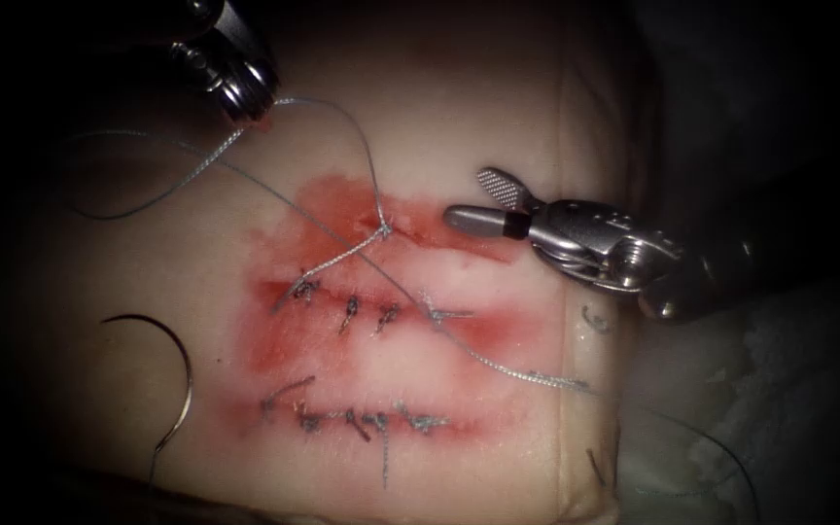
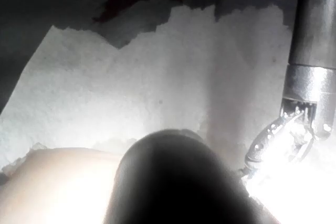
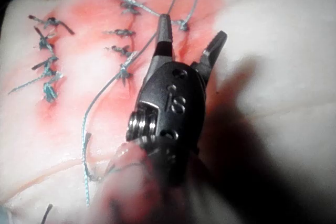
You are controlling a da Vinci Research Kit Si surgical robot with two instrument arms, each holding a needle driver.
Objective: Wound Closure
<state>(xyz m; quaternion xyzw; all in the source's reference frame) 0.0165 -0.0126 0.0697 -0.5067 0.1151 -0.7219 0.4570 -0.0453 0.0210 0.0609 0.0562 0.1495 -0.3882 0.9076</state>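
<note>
The tissue [image 1: 459, 97] bears three cuts lying crosswise, each stained with red fluid [image 1: 332, 204]. At the upper left my left tool [image 1: 250, 105] is shut on the thread [image 1: 342, 117], which drops to a knot [image 1: 384, 230] on the top cut. A second strand [image 1: 483, 358] runs down across the middle cut toward the tissue's right edge. Right of the knot my right tool [image 1: 469, 197] stands open and holds nothing; in the right wrist view it [image 3: 191, 32] gapes over the thread [image 3: 105, 93]. The curved needle [image 1: 188, 374] lies free on the tissue at the lower left, outside the flesh.
The middle cut [image 1: 381, 313] and the lower cut [image 1: 362, 420] carry several knotted stitches with short tails. Cut ends of thread [image 1: 595, 321] lie near the tissue's right edge. White gauze [image 1: 789, 369] sits beyond that edge. A tool's metal wrist [image 2: 294, 135] shines in glare.
</note>
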